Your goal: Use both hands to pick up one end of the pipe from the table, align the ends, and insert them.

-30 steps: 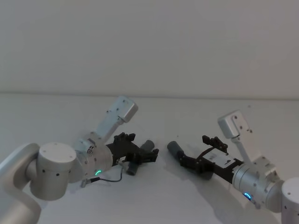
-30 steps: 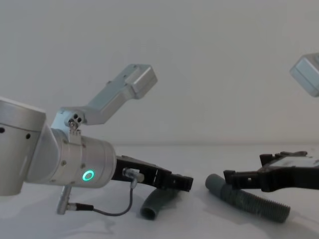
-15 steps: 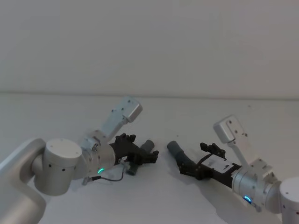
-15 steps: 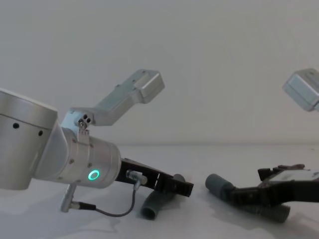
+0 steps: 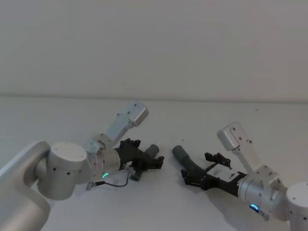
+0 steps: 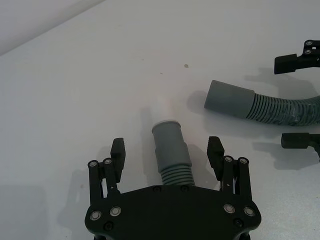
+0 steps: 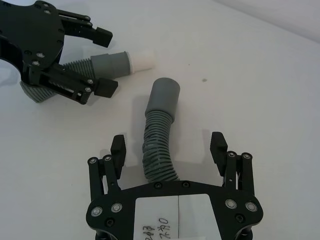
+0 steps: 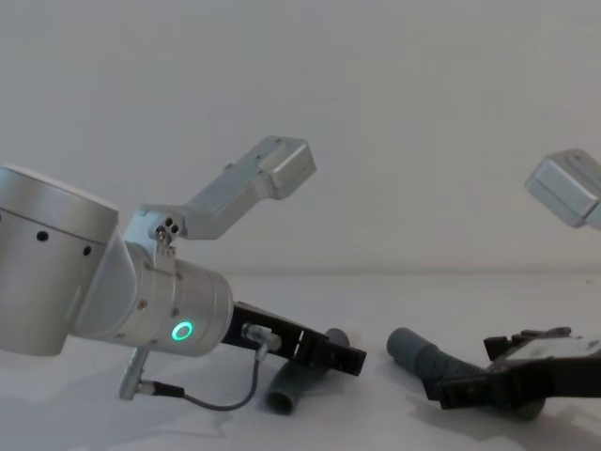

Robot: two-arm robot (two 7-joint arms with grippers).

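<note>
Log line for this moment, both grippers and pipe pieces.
left gripper: open, straddling elbow | right gripper: open, straddling corrugated hose | pieces: on table, ungripped | cuff and elbow tip: apart

Left gripper [image 8: 349,359] low over elbow [image 8: 286,393] on table [image 8: 376,427]; right gripper [image 8: 443,389] low over hose [image 8: 418,350]; pieces apart.

Soft, even light is coming from above, with no glare anywhere. The white table [image 6: 75,75] is reading bright and the wall [image 8: 376,113] is staying a dimmer grey. Faint soft-edged shadows are lying beside the hose [image 6: 270,107] and the left gripper [image 6: 166,145]. A green ring light [image 8: 182,331] is glowing.
</note>
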